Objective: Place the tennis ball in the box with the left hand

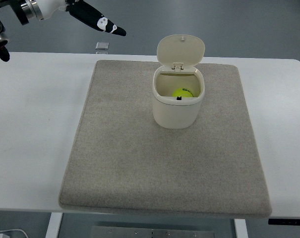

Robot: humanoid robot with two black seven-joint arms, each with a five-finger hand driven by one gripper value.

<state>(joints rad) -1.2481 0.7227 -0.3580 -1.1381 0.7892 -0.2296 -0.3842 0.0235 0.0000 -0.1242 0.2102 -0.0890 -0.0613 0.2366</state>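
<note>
The tennis ball (182,92) lies inside the box (178,108), visible through the open top as a yellow-green sphere against the inner wall on the far side. The box is a cream-coloured container with rounded corners, standing upright on the mat (164,144). Its hinged lid (180,50) is swung fully back and stands tilted behind the opening, attached at the rear edge. The mat is a grey-beige rectangle of textile lying flat on the white desk (35,124); the box sits in the far half of the mat, slightly right of centre. The left robot hand (97,22) is at the upper left of the top view, raised beyond the far edge of the desk and well apart from the box. Its dark fingers (115,29) are extended and relaxed, pointing toward the right, and they hold nothing. The white forearm segment enters from the upper left corner. A small grey square object (102,46) lies on the floor beyond the desk, just below the fingertips in the picture. The right arm does not appear in the view.
</note>
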